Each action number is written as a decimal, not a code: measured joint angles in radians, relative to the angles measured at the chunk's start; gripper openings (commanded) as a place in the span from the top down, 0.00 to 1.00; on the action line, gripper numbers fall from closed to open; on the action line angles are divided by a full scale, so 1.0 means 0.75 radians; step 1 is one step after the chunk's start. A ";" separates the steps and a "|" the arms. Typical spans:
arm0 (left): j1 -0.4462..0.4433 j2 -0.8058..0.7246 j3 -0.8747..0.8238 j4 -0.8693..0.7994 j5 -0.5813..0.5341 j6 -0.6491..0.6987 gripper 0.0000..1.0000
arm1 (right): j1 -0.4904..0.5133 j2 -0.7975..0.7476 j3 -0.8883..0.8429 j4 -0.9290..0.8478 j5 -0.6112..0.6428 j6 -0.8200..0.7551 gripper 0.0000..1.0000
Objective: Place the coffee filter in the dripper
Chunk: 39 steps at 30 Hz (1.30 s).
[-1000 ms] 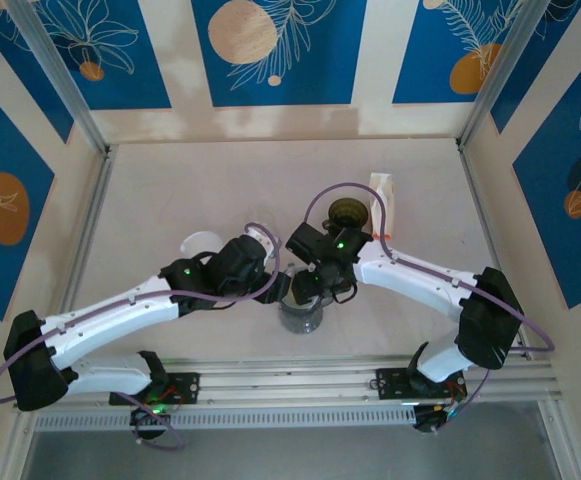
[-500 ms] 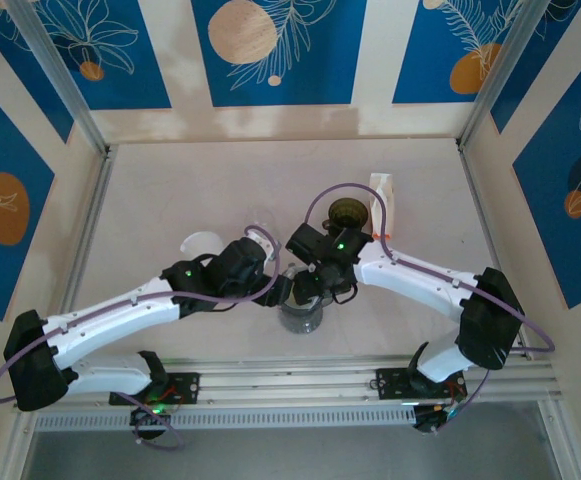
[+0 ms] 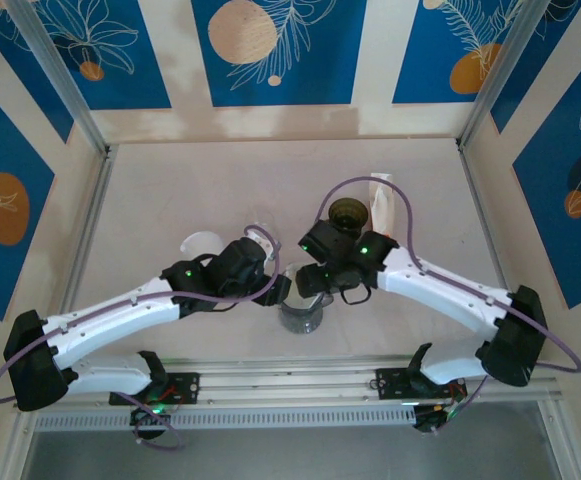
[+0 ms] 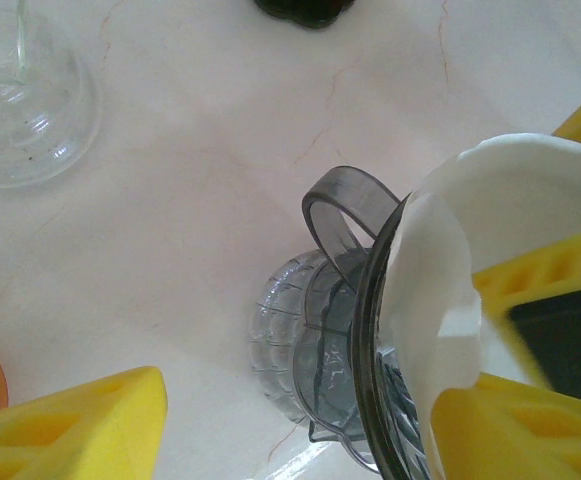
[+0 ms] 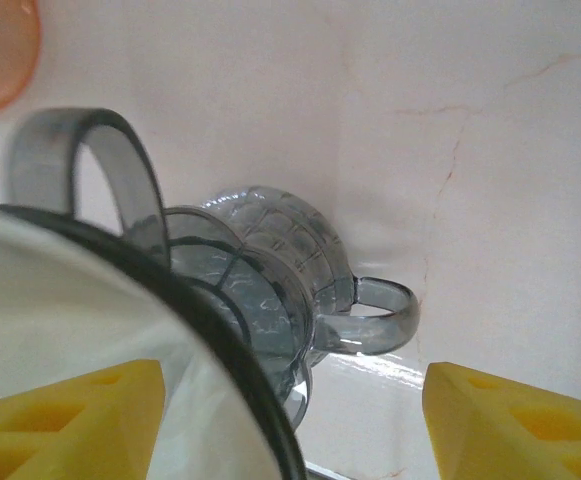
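Front-centre, one smoky grey plastic dripper holds one white paper filter; left claw, right claw both part open.

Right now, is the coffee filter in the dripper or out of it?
In. In the left wrist view the white coffee filter lies inside the dark rim of the dripper; how fully seated, cannot tell.

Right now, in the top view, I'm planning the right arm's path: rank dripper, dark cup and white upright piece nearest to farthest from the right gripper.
1. dripper, just on the near side of the right gripper, almost under it.
2. dark cup, farther back, slightly right.
3. white upright piece, back right, beyond the cup.
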 measured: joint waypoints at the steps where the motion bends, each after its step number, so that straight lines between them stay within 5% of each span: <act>1: 0.001 0.000 0.000 0.000 0.000 -0.001 0.30 | 0.000 -0.025 0.000 -0.002 0.003 0.006 0.30; 33: 0.078 0.030 0.027 0.112 0.090 -0.024 0.18 | 0.077 -0.200 -0.093 -0.044 0.060 0.108 0.36; 39: 0.080 0.046 0.028 0.085 0.063 -0.033 0.33 | 0.077 -0.200 -0.093 -0.044 0.063 0.113 0.36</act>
